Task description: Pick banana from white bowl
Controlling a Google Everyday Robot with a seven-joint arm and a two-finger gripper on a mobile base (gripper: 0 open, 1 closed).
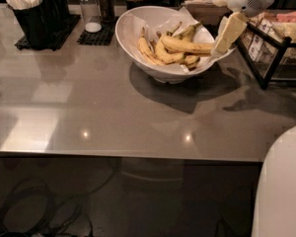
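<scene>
The task is at the reaching stage, and nothing has been lifted yet. The white bowl point(124, 36) stands on the far part of the tabletop point(113, 112), a little right of centre. It is lined with white paper point(153, 19) and holds a heap of yellow fruit. The banana point(187, 46), the longest of them, lies nearly level across the top of the heap. Its right end points to the bowl's right rim, and it rests on the shorter, more curved bananas point(155, 54). The tool point(219, 46) hangs down from the upper right, over the bowl's right rim, with its tip at or just beside the banana's right end. From this angle it cannot be told whether it touches the fruit, but the tool is open. Judging by how the banana lies flat among the others, no lift has begun. What seems done is the approach. What seems left is to secure a hold on that one banana, raise it clear of the rim and paper without dragging its neighbours, and carry it out. A black wire rack point(271, 51) stands just right of the bowl, close to the arm's path. A black utensil holder point(32, 16) and two shakers point(91, 4) stand far left, well apart from the work.
</scene>
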